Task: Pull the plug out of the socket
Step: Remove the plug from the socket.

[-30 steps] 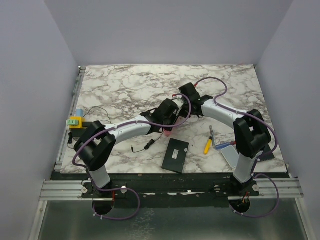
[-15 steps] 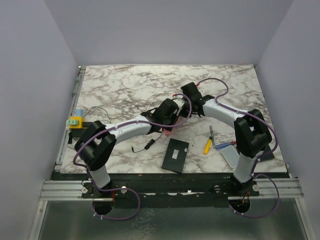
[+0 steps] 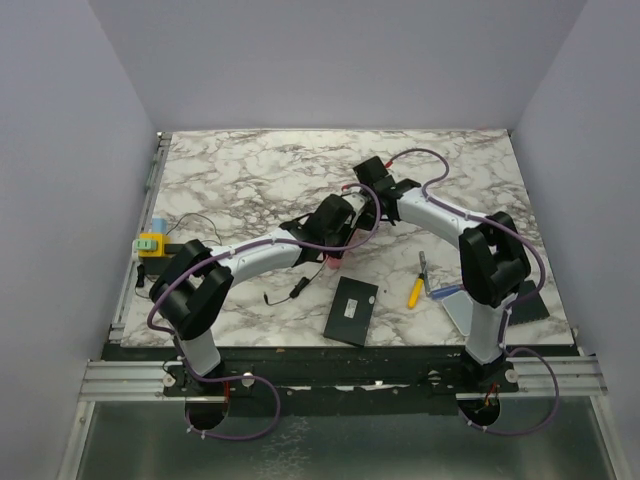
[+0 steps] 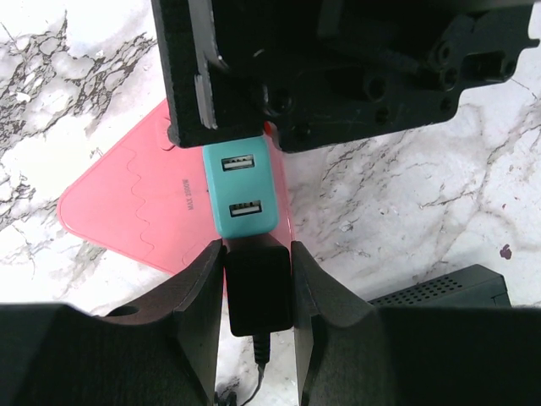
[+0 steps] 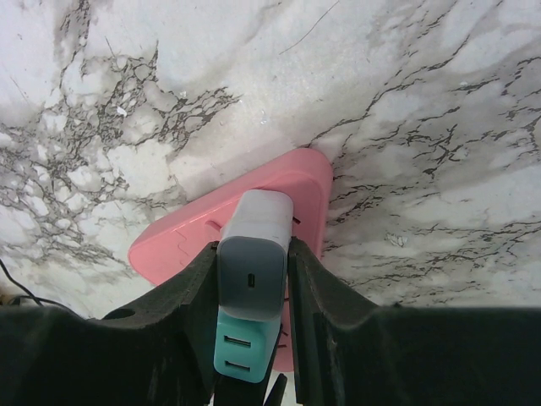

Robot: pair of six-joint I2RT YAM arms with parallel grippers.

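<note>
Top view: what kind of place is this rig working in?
Probably a lab robot test cell: a marble-patterned tabletop boxed in by plain lavender walls, an aluminium rail along the near edge, and a yellow tool lying loose.

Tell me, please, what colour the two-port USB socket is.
The socket is teal, best seen from the left wrist.

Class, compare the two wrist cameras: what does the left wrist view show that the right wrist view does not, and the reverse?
Left wrist only: the black plug clamped in the left gripper, its cable, and a black box corner. Right wrist only: the grey back of the socket block, clamped in the right gripper. Both: the teal USB end, the pink mat and the marble table.
</note>
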